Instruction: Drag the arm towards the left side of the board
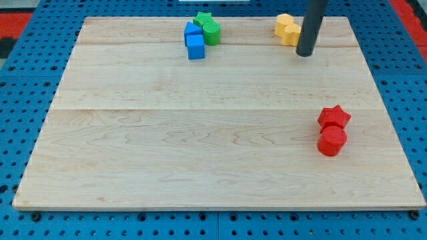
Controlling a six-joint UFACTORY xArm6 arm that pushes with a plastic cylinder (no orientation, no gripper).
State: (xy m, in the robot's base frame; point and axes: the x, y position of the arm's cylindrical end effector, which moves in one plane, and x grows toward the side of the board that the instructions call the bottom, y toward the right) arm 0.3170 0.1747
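While the rod comes down from the view's top edge, leaning slightly, my tip (305, 53) rests on the board (200, 133) near its upper right corner. It has no fingers, so nothing is gripped; the rod is a plain dark cylinder with a matte look and a blunt round end. The tip sits just to the right of the yellow blocks (288, 30), very close to them; whether it touches them I cannot tell.

These yellow blocks are two chunky pieces pressed together, their exact shapes hard to make out. Far to the left of the tip, along the same top strip of the board, lies a cluster: a blue triangle and a blue cube in front of it, with a green star (203, 18) and a green cylinder (211, 32) touching their right side. Well below the tip, toward the right edge, a red star (333, 117) stands against a red cylinder (331, 141).

The board is pale wood with fine grain and faint seams between planks. It lies on a blue pegboard (20, 80) dotted with holes.
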